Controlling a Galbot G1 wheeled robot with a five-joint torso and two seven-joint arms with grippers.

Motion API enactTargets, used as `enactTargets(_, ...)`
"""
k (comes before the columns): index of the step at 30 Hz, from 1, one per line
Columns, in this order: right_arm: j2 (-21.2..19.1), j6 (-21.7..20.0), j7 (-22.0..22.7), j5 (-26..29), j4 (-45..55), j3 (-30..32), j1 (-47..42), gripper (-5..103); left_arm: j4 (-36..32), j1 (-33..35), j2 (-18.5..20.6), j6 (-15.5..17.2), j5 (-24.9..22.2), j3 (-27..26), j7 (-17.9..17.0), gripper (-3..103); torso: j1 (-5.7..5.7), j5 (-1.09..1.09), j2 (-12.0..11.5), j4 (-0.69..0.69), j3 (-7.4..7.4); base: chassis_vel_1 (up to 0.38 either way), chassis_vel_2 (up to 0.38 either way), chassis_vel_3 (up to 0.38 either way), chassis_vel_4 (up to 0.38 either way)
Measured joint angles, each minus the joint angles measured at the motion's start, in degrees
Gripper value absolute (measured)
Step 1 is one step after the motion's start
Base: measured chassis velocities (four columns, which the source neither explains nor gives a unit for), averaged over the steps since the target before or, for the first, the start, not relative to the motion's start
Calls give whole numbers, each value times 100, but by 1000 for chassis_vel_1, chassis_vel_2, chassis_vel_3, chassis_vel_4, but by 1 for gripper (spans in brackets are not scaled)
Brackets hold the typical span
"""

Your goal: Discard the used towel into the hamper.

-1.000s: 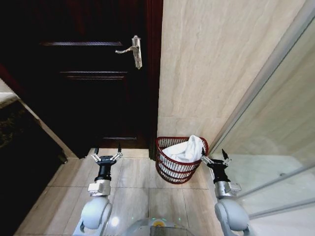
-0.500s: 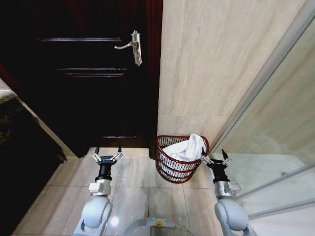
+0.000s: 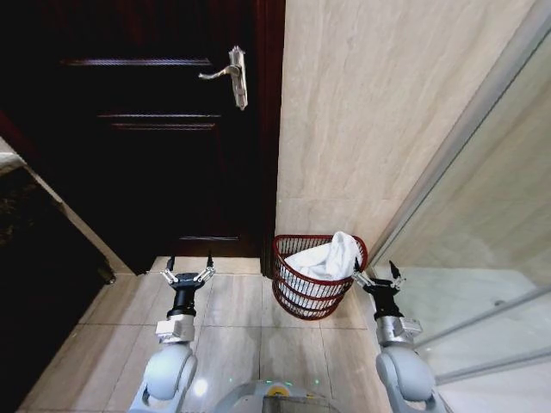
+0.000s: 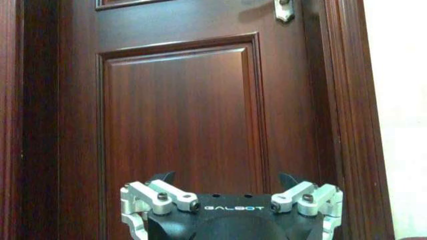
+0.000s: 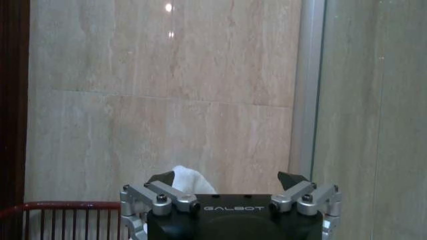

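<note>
The hamper [image 3: 297, 297], a small round red openwork basket, stands on the floor against the beige wall. A white towel [image 3: 329, 259] lies inside it, bulging over the rim on the right. In the right wrist view the hamper's rim [image 5: 63, 204] and the towel's top [image 5: 190, 181] show just beyond the gripper. My right gripper [image 3: 376, 274] is open, empty, just right of the hamper. My left gripper [image 3: 188, 266] is open, empty, left of the hamper, facing the dark door.
A dark wooden door [image 3: 155, 155] with a metal handle [image 3: 231, 76] stands behind the left gripper. A glass shower partition [image 3: 482, 258] with a metal frame runs along the right. A dark cabinet [image 3: 34, 275] is at the left. Tiled floor [image 3: 250, 335] lies between the arms.
The whole head view has shifted slightly, so the camera has moved. Both grippers stay open and the towel stays in the hamper.
</note>
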Motion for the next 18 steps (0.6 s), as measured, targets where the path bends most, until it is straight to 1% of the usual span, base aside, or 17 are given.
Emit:
enactTargets(14,-9,-12,-5,-17,16,2,-17,100,-25,1,-11,-8,17,-20,-19,100,-58,0,-217,0,-159,0,0,0,0)
enactTargets(18,-9,26,-5,-8,10,35,-82,100,-4,18,-30,-45,129,10,-41,100,-77,0,-307,0,-230,0,0,0,0)
